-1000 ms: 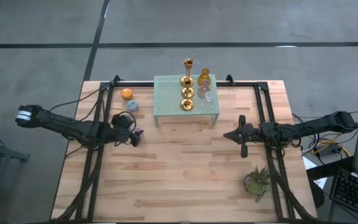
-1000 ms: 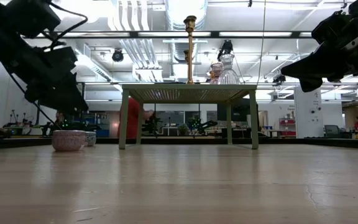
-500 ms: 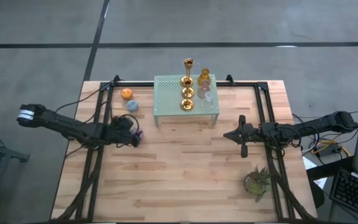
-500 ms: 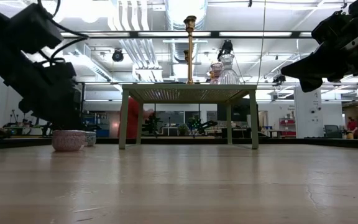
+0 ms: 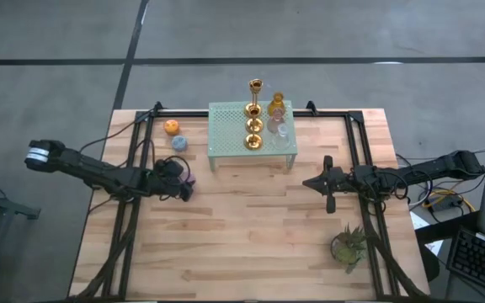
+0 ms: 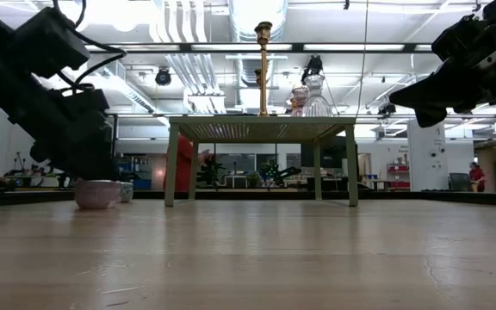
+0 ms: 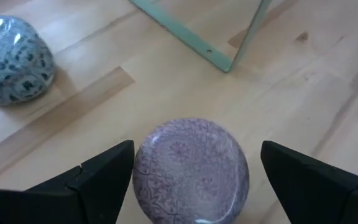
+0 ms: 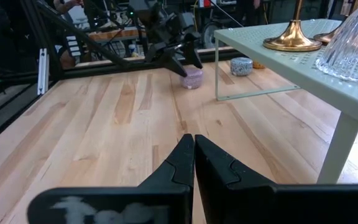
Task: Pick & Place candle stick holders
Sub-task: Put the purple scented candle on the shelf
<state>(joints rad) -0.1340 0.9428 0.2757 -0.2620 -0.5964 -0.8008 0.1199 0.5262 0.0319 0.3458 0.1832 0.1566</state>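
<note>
The left gripper (image 7: 191,171) is down at the table (image 5: 251,227), its two dark wedge-shaped fingers (image 7: 104,171) spread wide on either side of the purple cup (image 7: 190,163). The cup is a squat, rounded thing with a fine lacy pattern over a glossy surface; it stands on the pale wood planks between the fingers, with a gap showing on each side. In the high view it sits left of the rack (image 5: 251,126), near its front leg.

Beside it, farther toward the back edge, rest a speckled blue cup (image 7: 14,59), glossy and pebble-like, and an orange cup (image 5: 172,127).

The rack is pale green perforated metal on thin legs. On top stand shiny gold holders (image 5: 253,126) with round flared bases and slim stems, plus an amber cup (image 5: 277,105), a pink cup (image 5: 274,117) and a ribbed clear cup (image 8: 353,43).

The right gripper (image 8: 193,165) hangs above the table's right half, well apart from the rack, its fingers pressed together with nothing between them. A spiky green plant (image 5: 349,245) stands near the front right corner.
</note>
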